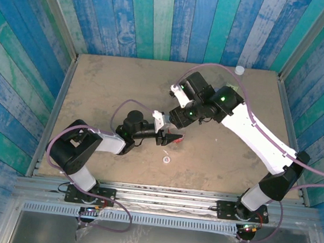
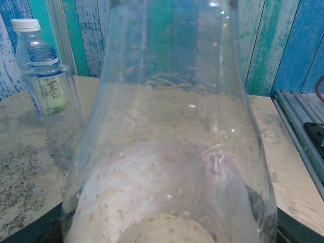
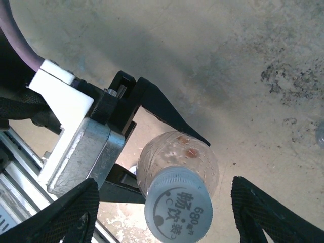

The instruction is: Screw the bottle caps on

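three clear bottles (image 2: 167, 152) (image 2: 50, 96) (image 2: 19, 55), three small white caps (image 3: 177, 205) (image 2: 25, 24) (image 1: 165, 159), two robot arms (image 1: 104, 143) (image 1: 253, 134)

The left pincer (image 1: 176, 138) had black wedge-shaped fingers (image 3: 162, 109) fixed to a bare metal block (image 3: 83, 152), with a white plastic bracket (image 3: 61, 93) behind it. Further back, the left arm (image 1: 110, 144) had round black joints and pale grey links. The right pincer (image 3: 164, 202) had black, rough-edged fingers (image 3: 71, 212). Behind it, the right arm (image 1: 259, 137) had black housings with green lights (image 1: 223, 97), then long white links. Purple cables (image 3: 11, 35) trailed back from both pincers.
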Controlling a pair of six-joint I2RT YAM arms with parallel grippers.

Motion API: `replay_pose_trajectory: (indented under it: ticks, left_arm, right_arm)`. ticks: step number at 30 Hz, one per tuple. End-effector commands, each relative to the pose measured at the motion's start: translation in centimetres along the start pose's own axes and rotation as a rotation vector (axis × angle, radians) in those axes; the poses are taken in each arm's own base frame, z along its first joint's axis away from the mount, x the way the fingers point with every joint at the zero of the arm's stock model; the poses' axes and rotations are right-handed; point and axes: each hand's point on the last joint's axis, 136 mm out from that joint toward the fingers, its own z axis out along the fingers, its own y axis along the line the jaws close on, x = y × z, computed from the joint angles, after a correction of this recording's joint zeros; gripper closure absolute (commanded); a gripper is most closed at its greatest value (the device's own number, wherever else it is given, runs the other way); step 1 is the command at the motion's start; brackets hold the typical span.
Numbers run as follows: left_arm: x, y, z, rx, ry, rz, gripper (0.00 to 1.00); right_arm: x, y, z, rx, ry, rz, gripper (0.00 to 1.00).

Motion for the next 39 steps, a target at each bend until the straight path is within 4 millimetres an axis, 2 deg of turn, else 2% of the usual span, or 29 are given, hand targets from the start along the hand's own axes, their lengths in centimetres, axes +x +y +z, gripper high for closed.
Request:
replay_pose_trajectory:
  ticks: [1, 4, 11, 15, 26, 39]
  left_arm:
    - [0.6, 0.2, -0.3, -0.023, 0.039, -0.023, 0.34]
    - [0.6, 0.2, -0.2, -0.023, 0.038, -0.022, 0.34]
    - [0.6, 0.2, -0.3, -0.022, 0.037, -0.023, 0.34]
    - [0.5, 0.2, -0.3, -0.022, 0.036, -0.023, 0.34]
    - [0.5, 0.1, -0.3, -0.019, 0.034, -0.024, 0.34]
    - [0.4, 0.0, -0.3, -0.016, 0.031, -0.023, 0.34]
  right_arm:
    - [-0.9, 0.2, -1.9, 0.001, -0.063, 0.007, 0.28]
    - [-1.5, -0.2, -2.7, 0.019, -0.11, 0.037, 0.29]
    - [-1.6, -1.2, -3.6, 0.024, -0.19, 0.108, 0.4]
    - [-0.9, -1.6, -3.2, 0.016, -0.172, 0.13, 0.5]
    - [0.1, -2.1, -1.7, 0.012, -0.122, 0.143, 0.61]
    - [0.5, -1.8, -0.9, -0.006, -0.096, 0.139, 0.63]
